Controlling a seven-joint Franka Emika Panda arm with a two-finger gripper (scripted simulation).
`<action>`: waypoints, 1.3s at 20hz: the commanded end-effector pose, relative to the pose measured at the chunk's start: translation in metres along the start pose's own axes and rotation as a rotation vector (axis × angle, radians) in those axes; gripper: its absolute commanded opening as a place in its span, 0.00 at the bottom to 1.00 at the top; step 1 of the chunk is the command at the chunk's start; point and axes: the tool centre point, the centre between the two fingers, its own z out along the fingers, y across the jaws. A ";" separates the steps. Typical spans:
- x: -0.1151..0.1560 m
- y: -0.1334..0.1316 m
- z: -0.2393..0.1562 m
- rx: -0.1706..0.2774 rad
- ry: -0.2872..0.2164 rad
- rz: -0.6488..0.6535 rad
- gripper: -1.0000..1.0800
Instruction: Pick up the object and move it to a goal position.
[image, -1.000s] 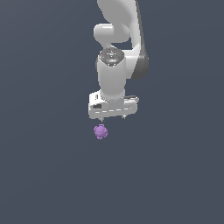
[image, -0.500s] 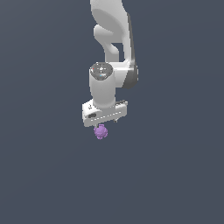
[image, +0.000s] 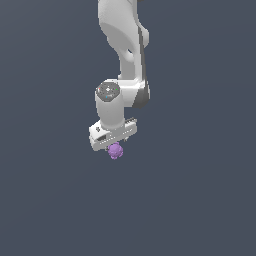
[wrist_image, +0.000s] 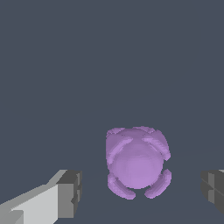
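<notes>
Just below centre of the exterior view, the knobbly purple lump (image: 115, 150) sits between the released tool's (image: 114, 145) fingers (wrist_image: 70, 194), gaps either side, plain grey all round.

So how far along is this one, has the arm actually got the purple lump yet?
Done: the tool is lined up right over the light-purple knobbly lump. In hand: the wrist view shows the lump between the two fingertips with clear gaps on both sides, so it is open and nothing is gripped. Left: closing on the lump, lifting it and carrying it to the goal, which no view shows.
</notes>
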 end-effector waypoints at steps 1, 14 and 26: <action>-0.003 0.003 0.005 0.000 -0.001 -0.027 0.96; -0.006 0.005 0.020 0.000 -0.002 -0.052 0.96; -0.006 0.006 0.061 0.000 -0.002 -0.055 0.96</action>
